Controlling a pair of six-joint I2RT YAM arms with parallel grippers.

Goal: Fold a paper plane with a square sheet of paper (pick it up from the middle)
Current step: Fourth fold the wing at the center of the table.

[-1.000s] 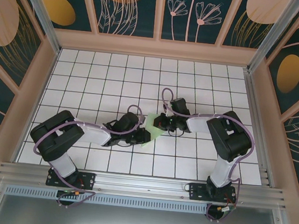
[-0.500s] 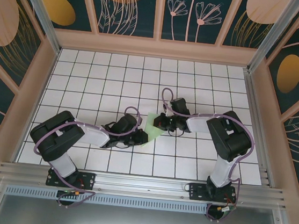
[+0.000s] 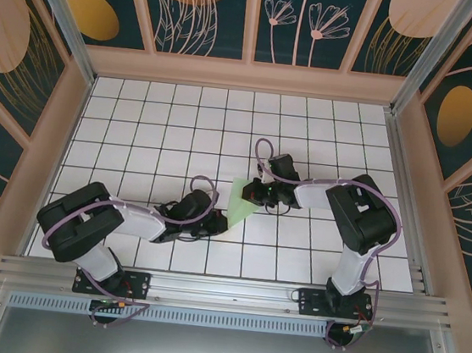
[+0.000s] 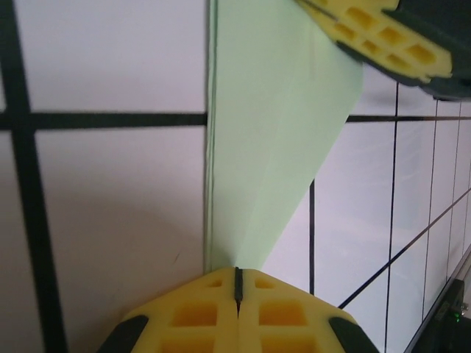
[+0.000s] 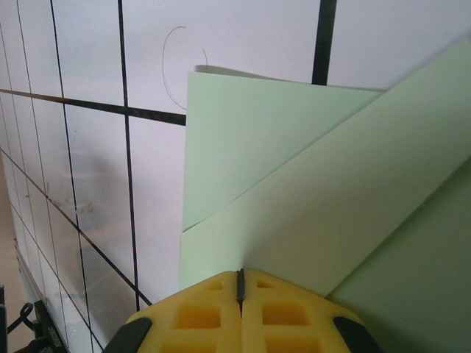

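Note:
The pale mint-green sheet of paper (image 3: 238,199) is folded into a long pointed wedge and lies over the white grid tiles near the table's middle. My left gripper (image 3: 219,223) is shut on its narrow tip; in the left wrist view the paper (image 4: 280,110) tapers down into the closed yellow jaws of that gripper (image 4: 237,276). My right gripper (image 3: 254,194) is shut on the wide end. In the right wrist view layered folds of the paper (image 5: 294,191) spread out from its closed jaws (image 5: 239,278). One of the right fingers (image 4: 383,37) shows at the paper's far corner.
The white tiled table (image 3: 156,125) is bounded on three sides by tall wood-framed panels (image 3: 247,76). A metal rail (image 3: 223,290) runs along the near edge by the arm bases. Open tiles lie behind and to both sides of the grippers.
My left gripper has drawn back toward the near left and its jaws have closed tighter. The paper between the grippers has kept much the same wedge shape, with a little more of it uncovered. The right arm has stayed put.

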